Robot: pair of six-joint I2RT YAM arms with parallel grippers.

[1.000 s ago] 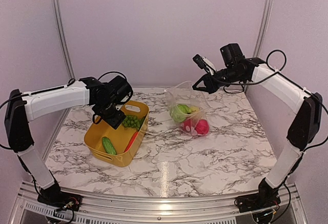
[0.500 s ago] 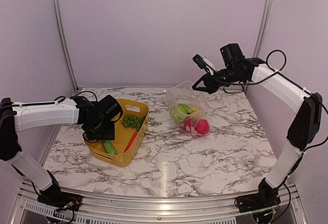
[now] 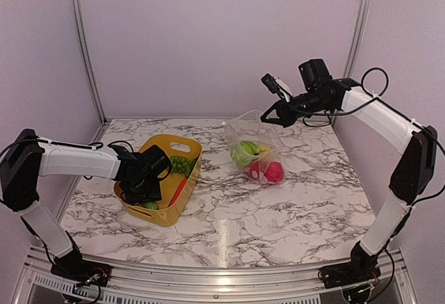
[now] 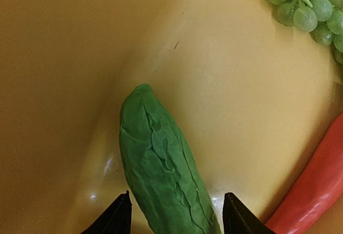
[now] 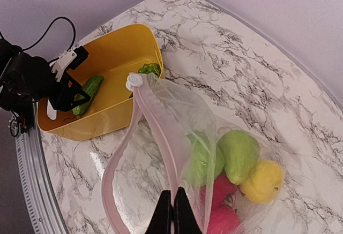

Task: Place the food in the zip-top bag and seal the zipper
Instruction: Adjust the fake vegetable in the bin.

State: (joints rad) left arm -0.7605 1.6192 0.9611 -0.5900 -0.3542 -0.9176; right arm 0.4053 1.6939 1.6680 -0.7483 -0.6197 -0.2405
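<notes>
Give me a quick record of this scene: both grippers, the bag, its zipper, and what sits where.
left gripper: open, fingers either side of green cucumber in yellow bin
right gripper: shut on zip-top bag at its mouth edge, holding it up
zipper: open
in bag: green, yellow and pink-red food pieces
in bin: cucumber, green grapes, red pepper
</notes>
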